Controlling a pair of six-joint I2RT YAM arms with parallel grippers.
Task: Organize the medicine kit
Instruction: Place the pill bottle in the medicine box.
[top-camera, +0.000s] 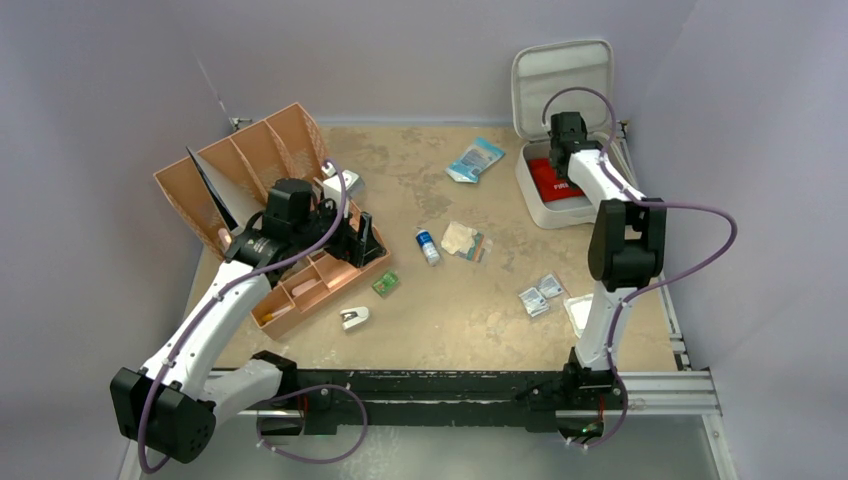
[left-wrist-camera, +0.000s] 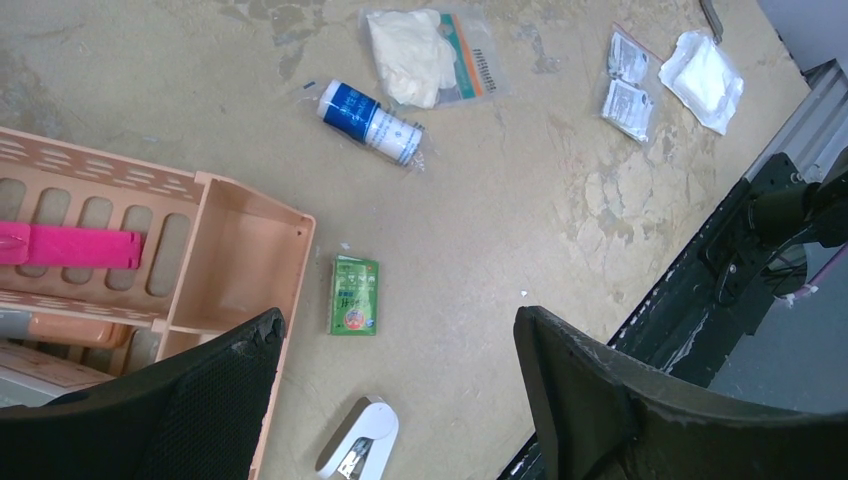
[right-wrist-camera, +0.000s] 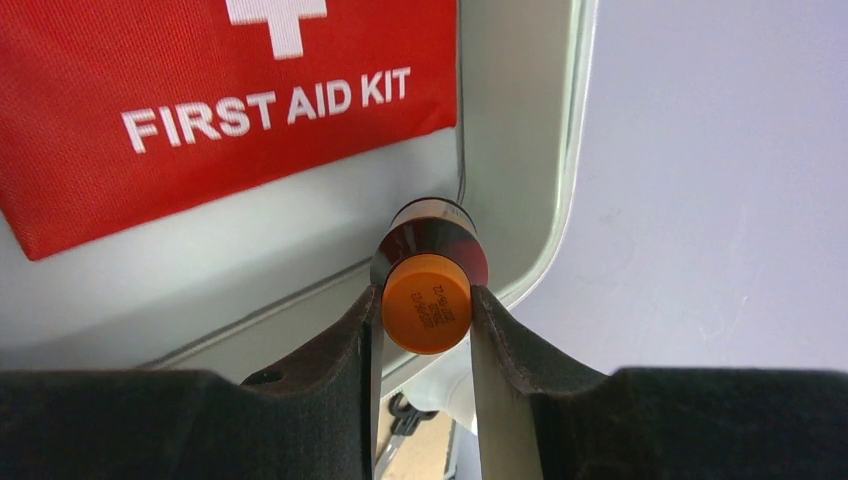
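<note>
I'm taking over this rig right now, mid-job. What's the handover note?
Left gripper: open, empty, above the table by the tray.
Right gripper: shut on an orange-capped bottle at the edge of the open case.
Done: red pouch lies in the case.
Left: put the bottle in; vial, green packet, glove bag, sachets and gauze lie loose on the table.

Grey medicine kit (top-camera: 560, 88) — open, lid upright
</note>
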